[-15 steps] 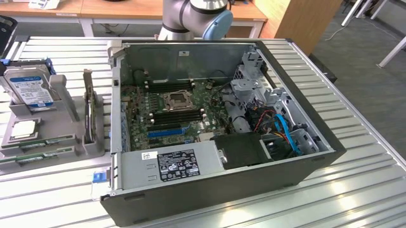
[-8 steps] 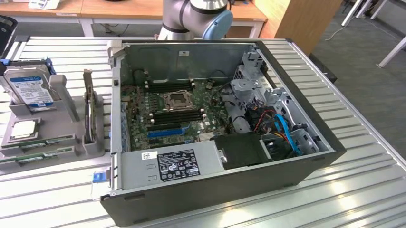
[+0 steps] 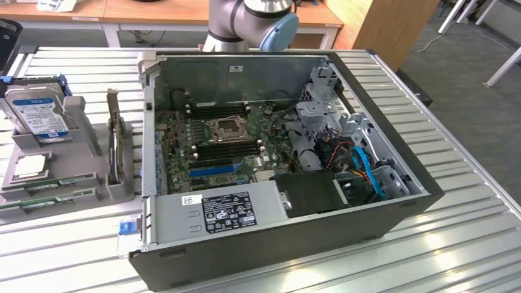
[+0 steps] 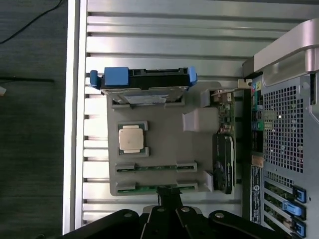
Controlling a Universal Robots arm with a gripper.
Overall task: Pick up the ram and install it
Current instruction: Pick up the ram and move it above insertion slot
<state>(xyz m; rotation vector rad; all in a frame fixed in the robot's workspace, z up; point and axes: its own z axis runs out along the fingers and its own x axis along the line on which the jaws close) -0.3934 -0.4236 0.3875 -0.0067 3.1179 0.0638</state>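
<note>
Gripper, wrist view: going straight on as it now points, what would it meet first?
Probably the ram stick at the outer edge of the grey holder. The shut gripper sits over it, though how high above is unclear.

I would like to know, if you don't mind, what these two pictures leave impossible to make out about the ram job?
- Wrist view: the end effector covers the middle of the outer ram stick; contact cannot be judged.
- Exterior view: that stick runs off the picture's left edge.
- Exterior view: the motherboard's memory slots are too small to tell their latches' state.
- Exterior view: the arm is cut off by the top edge.
</note>
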